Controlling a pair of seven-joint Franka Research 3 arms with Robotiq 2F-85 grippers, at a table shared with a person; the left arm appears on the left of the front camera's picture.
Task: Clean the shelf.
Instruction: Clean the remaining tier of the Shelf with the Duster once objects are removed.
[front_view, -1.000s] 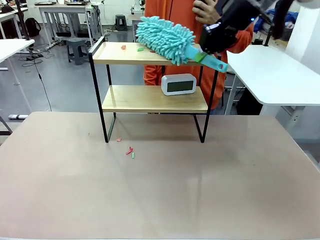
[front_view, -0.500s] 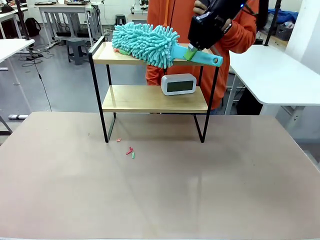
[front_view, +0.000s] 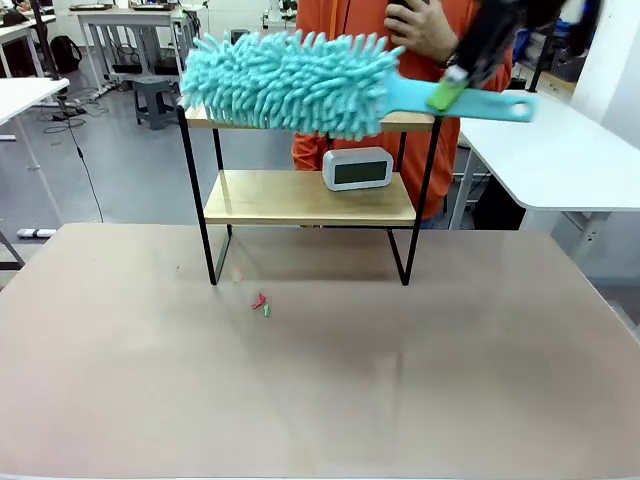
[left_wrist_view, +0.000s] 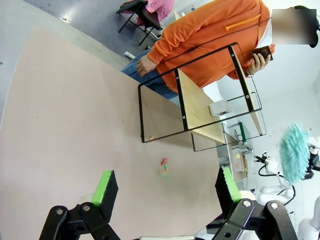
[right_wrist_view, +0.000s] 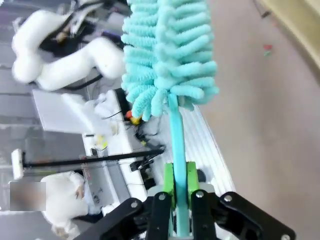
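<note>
At 12 o'clock on the desk (front_view: 320, 380) stands the shelf (front_view: 300, 198). The right tool (right_wrist_view: 180, 176) is clamped on the microfibre duster (front_view: 290, 80) handle; the left tool (left_wrist_view: 166, 182) fingers stand apart. Risk: the duster head may snag the frame and tip the shelf.

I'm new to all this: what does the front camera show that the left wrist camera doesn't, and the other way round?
Front view: the right gripper, blurred, shut on the handle of the teal duster, whose fluffy head hangs level with the top board of the shelf. Left wrist view: the left gripper, open above the table, and a dark phone in the person's hand. Both: the shelf, the white clock on its lower board, small coloured scraps on the table, the duster, and the person in orange.
</note>
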